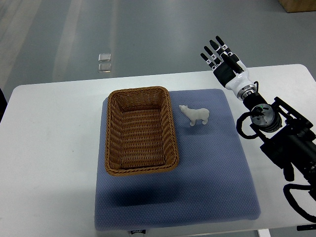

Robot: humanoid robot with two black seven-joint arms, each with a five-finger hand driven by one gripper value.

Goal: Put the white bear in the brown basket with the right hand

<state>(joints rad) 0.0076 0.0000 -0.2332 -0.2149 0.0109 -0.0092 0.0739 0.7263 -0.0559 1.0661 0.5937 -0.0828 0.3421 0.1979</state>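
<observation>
A white surface with rounded corners fills most of the top view, with grey floor beyond its far edge. On it lies a blue-grey mat, roughly square, reaching nearly to the near edge of the surface.

The right arm comes in from the right edge of the picture, black and jointed with loose cables, and angles up toward the far right corner of the mat.

A brown wicker basket, rectangular with woven walls, sits on the left part of the mat, its long side running away from the robot. Nothing lies inside it; its left wall stands just at the mat's left border.

The right hand hangs past the far right corner of the mat, over the far edge of the surface. Its black-and-white fingers are stretched out straight and slightly spread, pointing away toward the floor, and they hold nothing.

The white bear stands upright on the mat just to the right of the basket's far right corner, close to it but not touching, its head turned toward the basket. It is well apart from the right hand.

Two small clear square objects lie on the floor beyond the surface.
</observation>
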